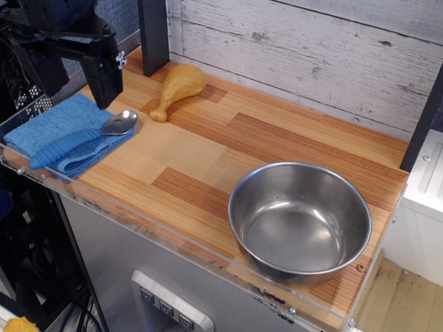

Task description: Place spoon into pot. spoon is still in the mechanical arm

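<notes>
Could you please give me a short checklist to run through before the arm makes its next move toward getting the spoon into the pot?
1. Spoon held by the gripper: not ok. The spoon lies on the blue cloth, with the gripper just above it.
2. Fingers open or shut: open.
3. Spoon reachable: ok. Handle and bowl lie uncovered.
4. Pot ready: ok. Upright, empty, on the table.
5. Path from cloth to pot: ok. The toy chicken leg lies farther back, aside.
</notes>
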You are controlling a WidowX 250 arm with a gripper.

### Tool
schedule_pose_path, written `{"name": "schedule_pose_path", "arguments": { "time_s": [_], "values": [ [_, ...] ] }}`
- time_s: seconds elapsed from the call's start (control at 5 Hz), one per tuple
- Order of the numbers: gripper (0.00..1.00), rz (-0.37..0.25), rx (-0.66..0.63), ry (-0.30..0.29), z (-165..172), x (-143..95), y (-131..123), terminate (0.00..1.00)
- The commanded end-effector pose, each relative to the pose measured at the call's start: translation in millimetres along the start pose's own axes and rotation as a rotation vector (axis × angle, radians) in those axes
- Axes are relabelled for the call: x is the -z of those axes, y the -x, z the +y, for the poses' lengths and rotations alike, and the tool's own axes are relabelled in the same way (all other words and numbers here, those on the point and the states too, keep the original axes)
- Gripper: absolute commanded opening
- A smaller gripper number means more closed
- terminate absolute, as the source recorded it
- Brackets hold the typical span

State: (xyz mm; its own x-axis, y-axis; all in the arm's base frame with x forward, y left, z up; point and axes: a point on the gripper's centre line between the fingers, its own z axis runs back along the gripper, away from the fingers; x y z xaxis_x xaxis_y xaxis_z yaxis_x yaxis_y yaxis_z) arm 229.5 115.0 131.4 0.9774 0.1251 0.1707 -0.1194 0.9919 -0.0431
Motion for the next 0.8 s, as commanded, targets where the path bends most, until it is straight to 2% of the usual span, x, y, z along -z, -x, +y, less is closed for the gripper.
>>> {"name": "schedule_pose_path", "arguments": {
  "time_s": [0.0, 0.2, 0.6],
  "values": [
    [1.00, 0.000, 0.000, 0.000, 0.0, 0.0, 0.0, 0.00],
    [1.00, 0.000, -0.040, 0.019, 21.4, 11.3, -3.0, 0.00],
    [1.00, -0.056, -0.113, -0.024, 88.3, 35.6, 2.5, 0.00]
  ]
}}
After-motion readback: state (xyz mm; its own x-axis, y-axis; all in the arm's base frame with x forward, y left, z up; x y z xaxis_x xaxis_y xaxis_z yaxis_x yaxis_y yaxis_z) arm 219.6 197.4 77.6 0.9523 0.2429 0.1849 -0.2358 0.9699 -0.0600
